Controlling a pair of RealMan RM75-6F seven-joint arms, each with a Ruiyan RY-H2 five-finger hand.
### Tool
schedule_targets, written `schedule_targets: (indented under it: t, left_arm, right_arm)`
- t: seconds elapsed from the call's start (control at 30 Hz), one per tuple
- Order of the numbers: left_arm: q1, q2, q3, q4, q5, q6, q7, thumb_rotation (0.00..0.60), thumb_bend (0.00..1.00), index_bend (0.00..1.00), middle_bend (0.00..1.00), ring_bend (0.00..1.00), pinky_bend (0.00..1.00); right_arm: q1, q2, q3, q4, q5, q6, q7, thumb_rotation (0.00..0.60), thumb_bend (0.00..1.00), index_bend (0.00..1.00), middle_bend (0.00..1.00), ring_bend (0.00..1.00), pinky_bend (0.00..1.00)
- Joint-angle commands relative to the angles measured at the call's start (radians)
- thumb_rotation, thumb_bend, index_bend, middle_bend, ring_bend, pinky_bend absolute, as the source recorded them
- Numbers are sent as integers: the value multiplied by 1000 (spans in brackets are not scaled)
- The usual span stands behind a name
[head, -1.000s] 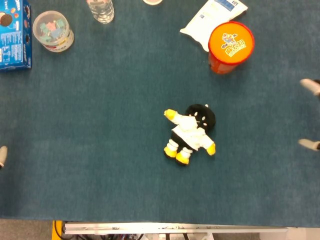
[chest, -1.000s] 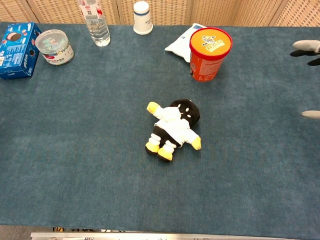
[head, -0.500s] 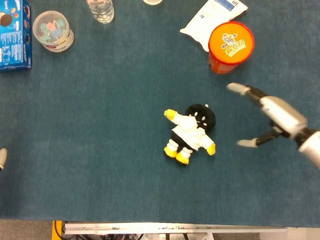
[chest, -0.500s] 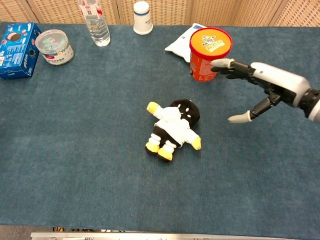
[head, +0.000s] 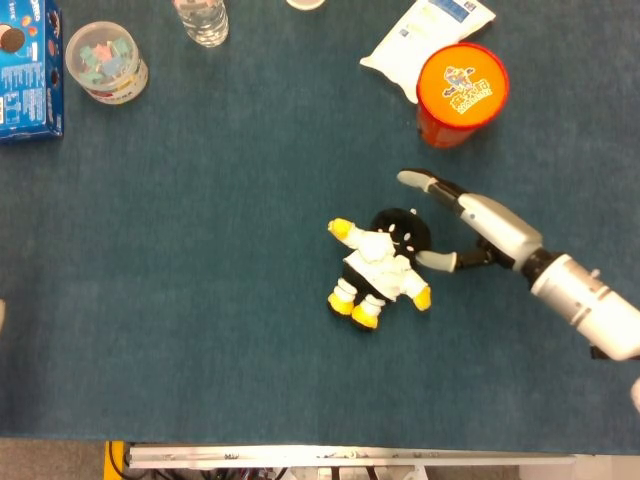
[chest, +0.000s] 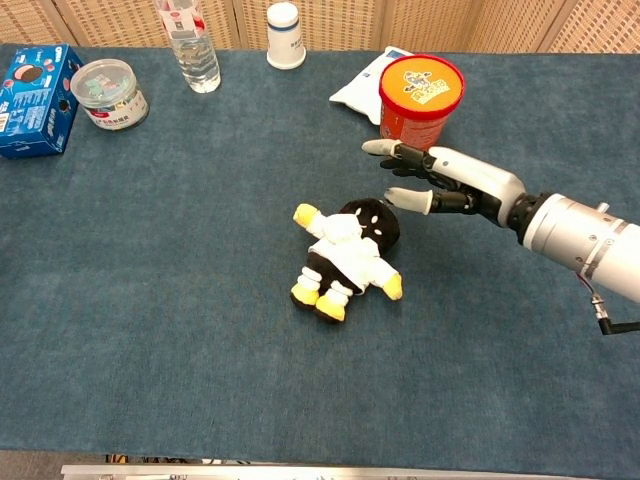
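The fingers (chest: 385, 148) of the right hand (head: 462, 222) are spread and hold nothing; they reach out over the blue table (head: 200, 300) just beside the black head of a stuffed toy (head: 380, 265). Whether the thumb tip touches the toy I cannot tell. The toy lies flat near the middle of the table, in a white jacket with yellow hands and feet. Behind the hand stands an orange tub (head: 461, 93), and a white packet (head: 425, 30) lies just beyond it. At the far left sit a clear jar (head: 105, 62) and a blue box (head: 27, 70), with a water bottle (chest: 186, 45) and a white capped bottle along the back edge. The left hand is out of sight but for a fingertip at the left edge.
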Motion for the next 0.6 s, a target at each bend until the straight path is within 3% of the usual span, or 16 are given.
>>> schedule_targets:
  t: [0.03, 0.33, 0.6]
  left_arm:
    - [0, 2, 0, 0, 0, 0, -4, 600, 331, 125, 127, 129, 92]
    - [7, 6, -1, 8, -4, 6, -17, 600, 331, 125, 127, 129, 92]
    - [12, 6, -2, 19, -8, 10, -27, 600, 331, 125, 127, 129, 92]
  right_arm:
    - [19, -39, -2, 40, 9, -21, 39, 182, 0, 0, 0, 0, 0]
    - [58, -117, -36, 142, -23, -45, 106, 178, 0, 0, 0, 0, 0]
    - [98, -177, -32, 209, -26, -61, 113, 175, 0, 0, 0, 0, 0]
